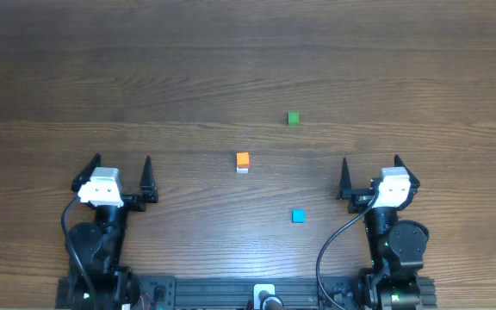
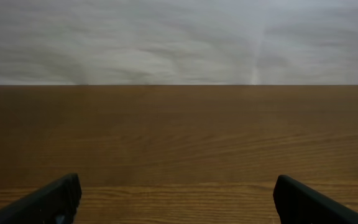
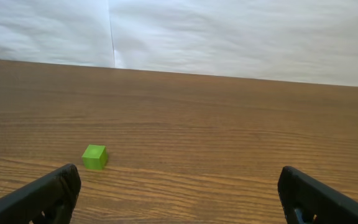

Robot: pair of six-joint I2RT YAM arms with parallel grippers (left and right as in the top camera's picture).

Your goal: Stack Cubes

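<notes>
An orange cube sits on top of a white cube near the middle of the wooden table. A green cube lies farther back and to the right, also seen as the green cube ahead of my right gripper. A blue cube rests nearer the front, between the stack and the right arm. My left gripper stands open at the front left over bare wood. My right gripper stands open at the front right, with nothing between its fingers.
The table top stretches bare toward the back and to both sides. A pale wall rises beyond the table's far edge. The arm bases and a black rail run along the front edge.
</notes>
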